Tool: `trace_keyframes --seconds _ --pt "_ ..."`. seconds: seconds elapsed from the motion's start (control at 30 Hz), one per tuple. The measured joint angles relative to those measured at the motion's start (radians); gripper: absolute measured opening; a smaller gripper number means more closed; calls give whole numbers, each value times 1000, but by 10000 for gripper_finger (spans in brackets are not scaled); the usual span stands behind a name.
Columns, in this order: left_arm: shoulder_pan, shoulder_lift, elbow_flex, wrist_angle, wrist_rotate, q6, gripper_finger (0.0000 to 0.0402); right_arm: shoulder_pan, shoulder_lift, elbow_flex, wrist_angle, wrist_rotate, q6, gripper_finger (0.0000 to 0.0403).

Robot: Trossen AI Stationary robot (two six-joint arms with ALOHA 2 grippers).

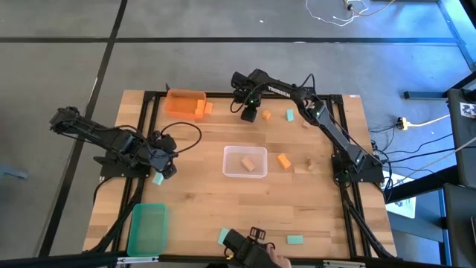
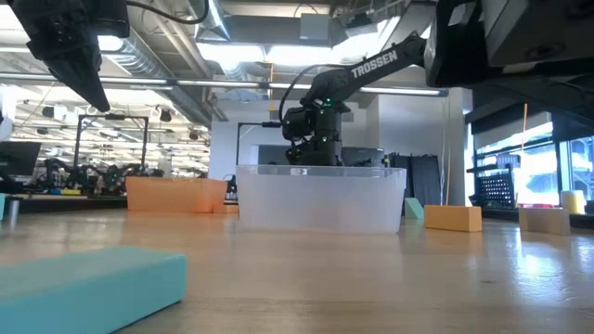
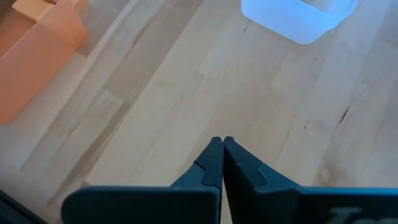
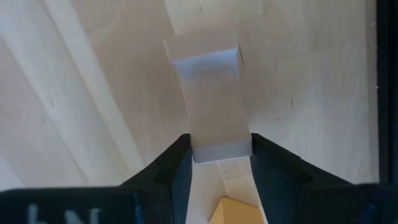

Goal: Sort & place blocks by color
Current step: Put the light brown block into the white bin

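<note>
Grey floor, lit ceiling

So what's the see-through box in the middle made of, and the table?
The clear bin looks like thin frosted plastic: the tan block inside shows through from above, and its walls look milky in the low view. The table looks like wood, probably sealed butcher block: pale glued strips with grain lines and a soft sheen.

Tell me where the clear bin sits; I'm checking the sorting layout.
In the high view the clear bin sits mid-table, a tan block inside it and an orange block just to its right.
</note>
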Motion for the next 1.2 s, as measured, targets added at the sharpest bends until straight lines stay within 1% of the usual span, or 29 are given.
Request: trace_keyframes --seconds 0.4,0.63,0.97,1.2 --pt "0 0 0 0 3 0 0 1 0 0 -4 -1 -6 134" --pt "0 0 0 0 4 0 0 23 0 0 -87 -1 -7 133" --pt "0 0 0 0 3 0 0 69 -1 0 -104 0 -37 132" --pt "0 0 0 0 3 1 0 84 -1 22 -185 1 -37 132"
